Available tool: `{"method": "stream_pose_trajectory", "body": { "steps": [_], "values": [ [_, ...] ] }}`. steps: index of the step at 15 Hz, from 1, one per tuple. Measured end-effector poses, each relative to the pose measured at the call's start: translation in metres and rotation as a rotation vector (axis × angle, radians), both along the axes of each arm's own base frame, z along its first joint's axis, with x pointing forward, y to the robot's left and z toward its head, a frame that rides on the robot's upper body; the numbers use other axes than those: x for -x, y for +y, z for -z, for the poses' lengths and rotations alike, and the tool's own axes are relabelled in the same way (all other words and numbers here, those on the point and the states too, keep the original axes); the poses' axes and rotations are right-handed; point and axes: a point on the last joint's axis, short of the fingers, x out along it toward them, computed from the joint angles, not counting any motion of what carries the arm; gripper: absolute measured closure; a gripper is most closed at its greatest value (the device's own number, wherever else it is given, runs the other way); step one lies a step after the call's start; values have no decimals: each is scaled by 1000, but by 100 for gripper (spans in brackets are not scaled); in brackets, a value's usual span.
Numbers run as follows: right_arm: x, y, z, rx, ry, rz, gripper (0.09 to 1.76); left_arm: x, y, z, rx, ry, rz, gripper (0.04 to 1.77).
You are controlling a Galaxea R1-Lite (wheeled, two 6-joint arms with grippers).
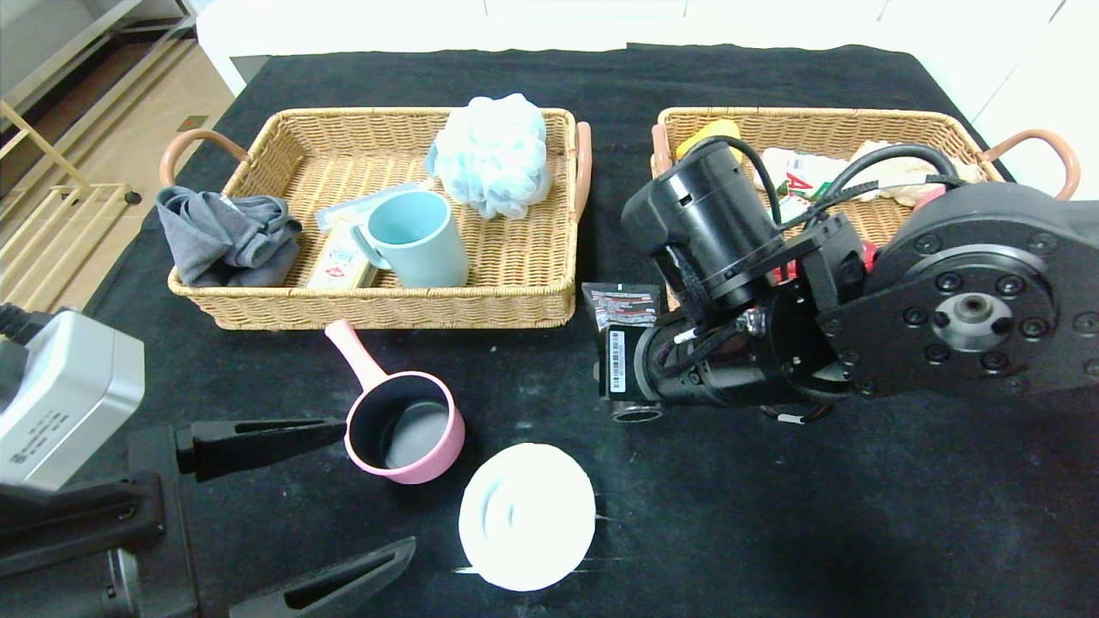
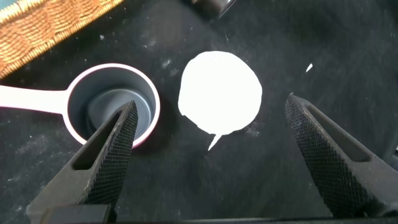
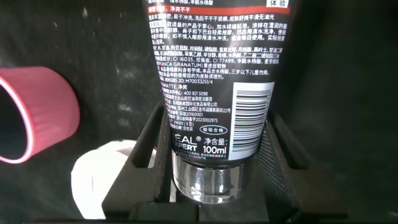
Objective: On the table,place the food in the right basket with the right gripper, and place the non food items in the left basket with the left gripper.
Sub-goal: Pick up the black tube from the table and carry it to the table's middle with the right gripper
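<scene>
My right gripper (image 3: pixel 214 118) is shut on the black squeeze tube (image 3: pixel 214 68), one finger on each side just above its silver cap. In the head view the tube's crimped end (image 1: pixel 622 302) sticks out past the right wrist (image 1: pixel 687 378), between the two baskets. The pink pot (image 1: pixel 403 429) and the white ridged disc (image 1: pixel 526 515) lie on the black table (image 1: pixel 773 515). My left gripper (image 1: pixel 378 485) is open near the front left, its fingers spread either side of the pot (image 2: pixel 115 106) and the disc (image 2: pixel 221 90). The soda can, carton and candy are hidden.
The left basket (image 1: pixel 515 300) holds a grey cloth (image 1: pixel 227 236), a teal mug (image 1: pixel 416 239), a blue bath puff (image 1: pixel 494 154) and a flat packet. The right basket (image 1: pixel 816 116) holds wrapped items, mostly hidden behind the right arm.
</scene>
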Motion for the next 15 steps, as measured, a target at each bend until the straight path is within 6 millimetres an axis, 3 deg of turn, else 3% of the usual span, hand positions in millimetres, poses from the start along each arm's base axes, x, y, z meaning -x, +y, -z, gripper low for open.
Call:
{"method": "stream_pose_trajectory", "body": {
  "steps": [6,15],
  "values": [
    [-4,12,11,-4,0,-7,99,-1,0,0,0,0,-3,9],
    [-5,13,12,3,-9,7,99,0,0,0,-1,0,-1,9]
  ]
}}
